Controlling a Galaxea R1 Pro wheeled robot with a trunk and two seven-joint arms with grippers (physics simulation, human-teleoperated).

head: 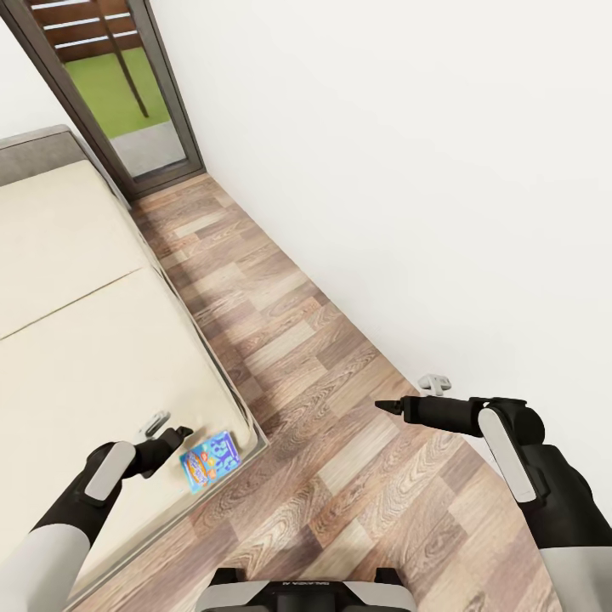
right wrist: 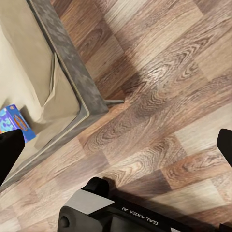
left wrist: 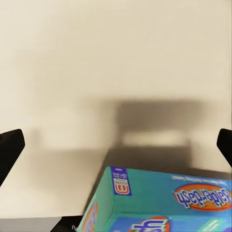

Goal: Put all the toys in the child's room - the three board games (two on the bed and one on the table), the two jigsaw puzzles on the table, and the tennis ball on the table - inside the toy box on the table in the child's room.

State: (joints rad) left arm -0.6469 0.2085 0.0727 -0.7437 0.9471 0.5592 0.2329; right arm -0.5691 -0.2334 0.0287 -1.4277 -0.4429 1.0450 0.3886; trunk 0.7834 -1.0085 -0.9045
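Observation:
One small blue-white board game [head: 210, 460] lies flat on the cream mattress of the bed [head: 76, 340], close to the bed's near corner. My left gripper [head: 174, 438] hovers just beside it, over the mattress. In the left wrist view the board game [left wrist: 159, 205] sits at the bottom right, on the near side of the left gripper [left wrist: 116, 150], whose dark fingers [left wrist: 9, 150] stand wide apart with nothing between them. My right gripper [head: 387, 406] hangs over the wooden floor, away from the bed, open and empty [right wrist: 116, 150]. The right wrist view catches the board game [right wrist: 14, 123] at the bed's corner.
Wooden floor [head: 323, 442] runs between the bed's grey frame [head: 242, 408] and a white wall [head: 425, 170]. A glass door [head: 127, 93] stands at the far end. A small grey fitting [head: 433, 382] sits on my right arm. My base [right wrist: 106, 212] is below.

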